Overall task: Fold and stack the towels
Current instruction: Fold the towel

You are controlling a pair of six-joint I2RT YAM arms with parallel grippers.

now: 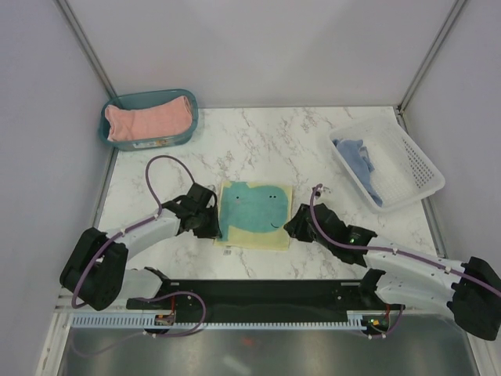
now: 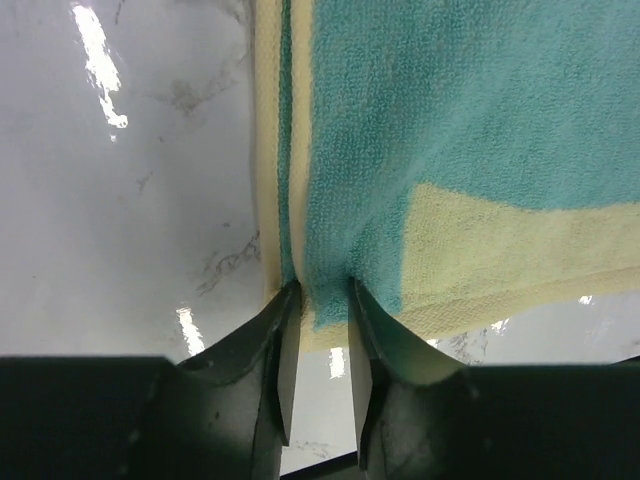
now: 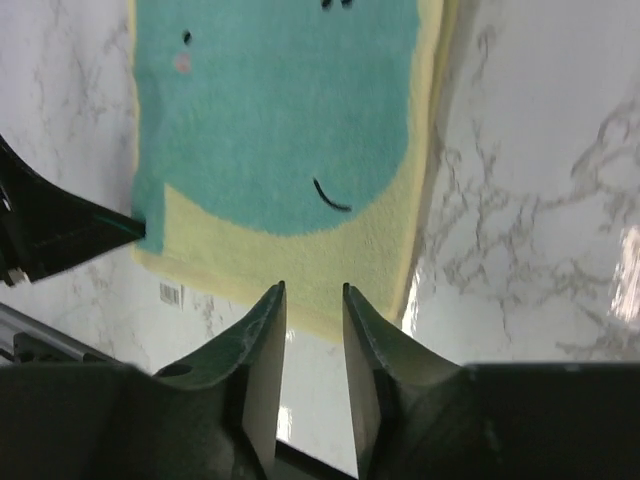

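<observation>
Left jaws straddle the left edge of the whale towel (image 1: 255, 213), grip impossible to tell; parted, empty right jaws sit just off its right edge.

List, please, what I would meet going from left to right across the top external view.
The teal bin holding a pink towel → left gripper → whale towel → right gripper → white basket holding a blue towel.

High rear camera looks down; both wrist cameras closely face the whale towel (image 1: 254, 213)
</observation>
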